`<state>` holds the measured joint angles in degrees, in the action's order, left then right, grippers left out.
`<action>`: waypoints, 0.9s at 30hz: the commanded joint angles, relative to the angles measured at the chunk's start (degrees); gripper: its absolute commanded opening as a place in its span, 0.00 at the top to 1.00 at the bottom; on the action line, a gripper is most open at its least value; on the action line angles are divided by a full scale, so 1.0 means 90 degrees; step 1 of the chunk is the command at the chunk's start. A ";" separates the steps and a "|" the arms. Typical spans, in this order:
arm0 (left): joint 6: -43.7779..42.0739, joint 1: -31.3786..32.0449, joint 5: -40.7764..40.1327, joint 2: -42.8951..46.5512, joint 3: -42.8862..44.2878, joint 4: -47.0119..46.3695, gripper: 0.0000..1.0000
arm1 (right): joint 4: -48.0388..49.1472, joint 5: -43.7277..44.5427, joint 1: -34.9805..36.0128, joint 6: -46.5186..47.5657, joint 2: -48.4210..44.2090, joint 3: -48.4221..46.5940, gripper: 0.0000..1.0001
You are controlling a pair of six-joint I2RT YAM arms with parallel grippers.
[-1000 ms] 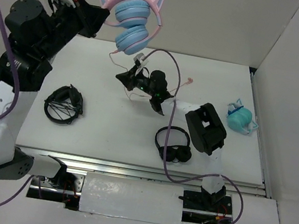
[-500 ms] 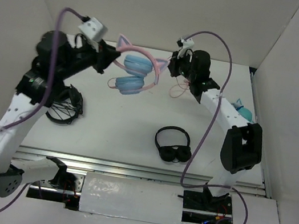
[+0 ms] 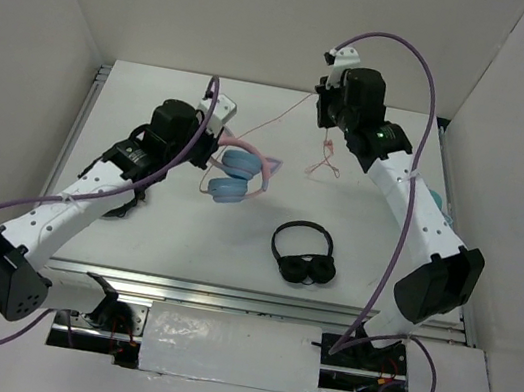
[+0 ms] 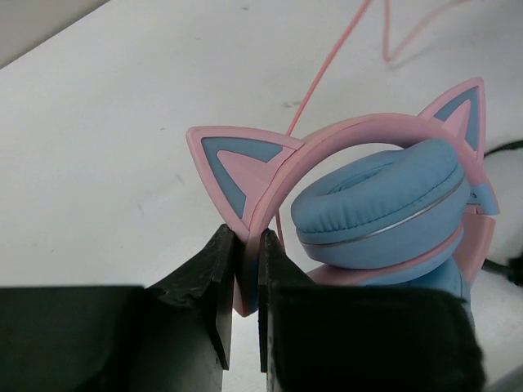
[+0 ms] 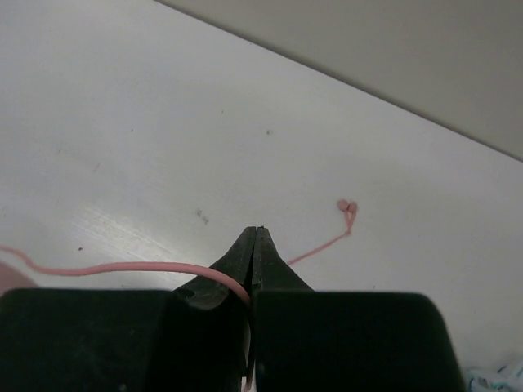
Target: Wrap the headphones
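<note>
Over the middle of the white surface (image 3: 184,233), a little left of centre, the left tool (image 3: 213,150) has the headphones (image 3: 235,176) by their pink headband; its wrist view shows the two dark fingers (image 4: 221,282) pressed tight on the band just beside one cat ear, with the light-blue ear cups stacked one on the other beyond them. From where I stand I cannot tell whether the lower cup touches the surface or hangs just clear of it. From the headphones the thin pink cable (image 3: 280,121) runs up and to the right in a nearly straight line to the right tool (image 3: 321,107), which is raised near the back wall. That tool is fully closed, its tips meeting on the cable (image 5: 106,268), which comes in from the left and passes between them. Past the grip, the loose end of the cable (image 3: 327,162) dangles in small loops. A pair of black headphones (image 3: 302,254) lies flat nearer the front, well apart from both tools. A black wire bundle (image 3: 129,203) sits on the left, mostly hidden under the left arm.
</note>
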<state>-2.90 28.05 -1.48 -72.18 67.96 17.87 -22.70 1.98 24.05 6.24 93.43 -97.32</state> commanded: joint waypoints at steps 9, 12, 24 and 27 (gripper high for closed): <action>0.1308 -0.0939 -0.0637 0.0051 0.0144 -0.1008 1.00 | -0.0847 0.0679 0.0316 -0.0684 -0.0713 0.0598 1.00; 0.1687 -0.1183 -0.0558 0.0100 0.0115 -0.1077 1.00 | -0.0934 0.0659 0.0355 -0.0916 -0.0635 0.0618 1.00; 0.3230 -0.1584 -0.1710 -0.0271 0.0593 -0.1096 1.00 | -0.0047 -0.1280 0.1438 -0.0996 -0.1503 0.1955 1.00; 0.3622 -0.1584 -0.1877 -0.0310 0.0788 -0.1204 1.00 | 0.0440 -0.1859 0.1702 -0.1055 -0.1572 0.2423 1.00</action>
<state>22.72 14.24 -15.53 -75.81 69.73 14.61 -25.98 -7.11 38.28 -2.17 81.69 -77.67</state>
